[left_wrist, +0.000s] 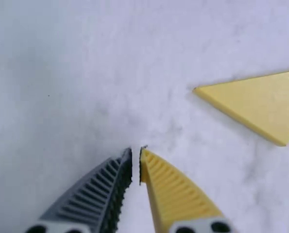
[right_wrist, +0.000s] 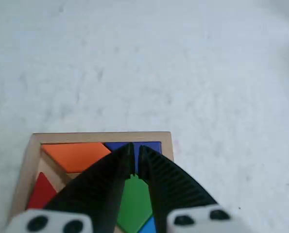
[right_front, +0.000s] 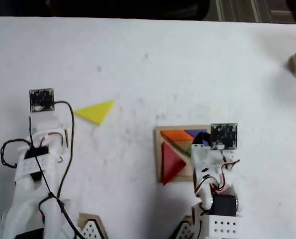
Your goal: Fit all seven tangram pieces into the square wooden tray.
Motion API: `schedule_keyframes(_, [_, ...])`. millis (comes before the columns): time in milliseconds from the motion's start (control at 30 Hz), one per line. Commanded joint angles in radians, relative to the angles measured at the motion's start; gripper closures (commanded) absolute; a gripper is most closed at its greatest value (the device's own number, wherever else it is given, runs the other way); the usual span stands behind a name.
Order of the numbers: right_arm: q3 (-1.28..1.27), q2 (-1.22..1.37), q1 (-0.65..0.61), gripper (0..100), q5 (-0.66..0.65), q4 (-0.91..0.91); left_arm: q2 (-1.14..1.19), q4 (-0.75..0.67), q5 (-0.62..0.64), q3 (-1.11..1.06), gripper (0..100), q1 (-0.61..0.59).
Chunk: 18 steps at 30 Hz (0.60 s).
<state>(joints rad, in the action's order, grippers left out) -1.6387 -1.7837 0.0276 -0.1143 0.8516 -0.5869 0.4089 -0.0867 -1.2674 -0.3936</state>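
Well off to the left arm's side of the square wooden tray, a flat yellow triangle lies on the grainy white table. Farther from the tray, just beside the triangle, the left gripper has its ribbed grey and yellow fingers pressed together on nothing. Over the tray, the right gripper keeps its ribbed black fingers closed and empty above smooth orange, red, green and blue pieces.
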Motion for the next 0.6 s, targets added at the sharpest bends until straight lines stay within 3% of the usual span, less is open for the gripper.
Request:
schedule_keyframes(0, [0.003, 0.001, 0.059, 98.1, -0.021, 0.025, -0.031, -0.025, 0.012, 0.000, 94, 0.030])
schedule_keyframes(233, [0.092, 0.056, 0.064, 98.2, -0.021, 0.116, -0.031, -0.023, 0.012, -0.002, 94, 0.064])
schedule_keyframes(567, [0.299, 0.604, 0.030, 98.1, -0.028, 0.105, -0.036, -0.029, 0.011, -0.020, 94, 0.107])
